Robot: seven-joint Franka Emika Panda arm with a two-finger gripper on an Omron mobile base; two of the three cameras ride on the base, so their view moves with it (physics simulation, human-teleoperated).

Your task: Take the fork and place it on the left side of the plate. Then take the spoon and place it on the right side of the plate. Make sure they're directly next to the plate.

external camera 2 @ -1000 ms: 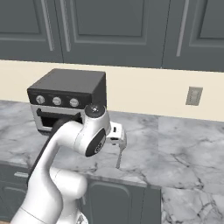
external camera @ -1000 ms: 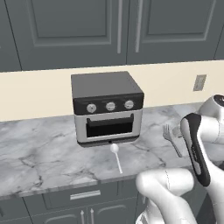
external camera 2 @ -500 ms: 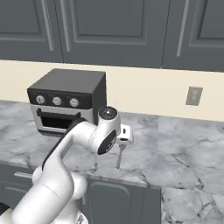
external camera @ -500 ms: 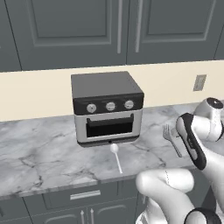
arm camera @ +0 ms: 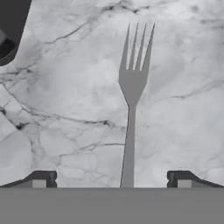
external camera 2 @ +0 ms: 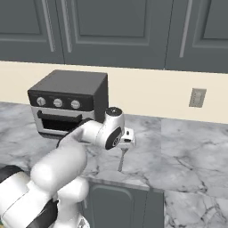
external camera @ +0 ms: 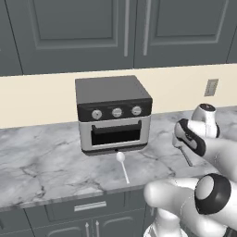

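Lying flat on the grey-veined marble counter (arm camera: 57,100), the slim grey metal four-tined fork (arm camera: 132,87) points its tines toward the top of the hand view, handle running straight down between the two dark fingertips (arm camera: 43,178). Jaws spread wide, one tip on each side of the handle, neither touching it; nothing gripped. The two-finger gripper (arm camera: 111,179) hangs above the fork's handle end.

In the right base view the white hand (external camera 2: 127,138) sits over the fork (external camera 2: 121,160), whose handle reaches toward the counter's front edge. In the left base view the fork's tined head is mostly hidden behind the hand, but its handle shows.

The small pale spoon with round bowl (external camera: 122,164) lies just in front of the black-and-silver toaster oven (external camera: 113,113), bowl toward the oven door, handle toward the counter edge, well apart from the fork. The oven stands against the cream backsplash (external camera: 41,97) under dark grey cabinets (external camera: 83,28). A wall outlet (external camera 2: 197,97) sits to the right.
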